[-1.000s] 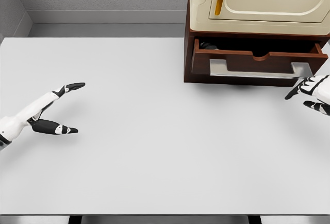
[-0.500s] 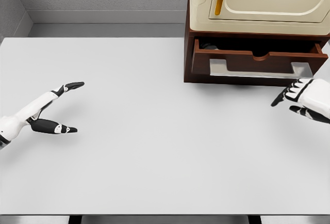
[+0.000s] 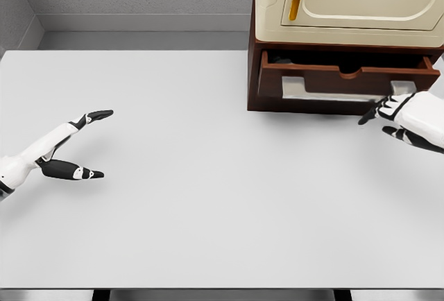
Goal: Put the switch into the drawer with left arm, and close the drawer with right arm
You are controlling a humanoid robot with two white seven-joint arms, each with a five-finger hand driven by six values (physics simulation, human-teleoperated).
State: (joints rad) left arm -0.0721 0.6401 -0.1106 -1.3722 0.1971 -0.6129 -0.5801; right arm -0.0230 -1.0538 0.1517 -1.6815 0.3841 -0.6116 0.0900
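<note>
The brown drawer [image 3: 347, 81] of the dark wooden cabinet [image 3: 255, 72] stands partly pulled out, with a silver handle along its front. A dark object [image 3: 281, 59], barely visible, lies in the drawer's back left corner. My right hand [image 3: 395, 117] hovers just in front of the drawer's right end, fingers relaxed and holding nothing, fingertips at the lower edge of the drawer front. My left hand [image 3: 87, 145] rests at the table's left side, far from the cabinet, thumb and fingers spread and empty.
A cream-coloured appliance [image 3: 347, 3] with an orange strip sits on top of the cabinet. The white table [image 3: 208, 190] spans the view, with a grey wall behind it.
The right hand moved left and up toward the drawer front. The drawer now sticks out slightly less. The left hand stayed in place.
</note>
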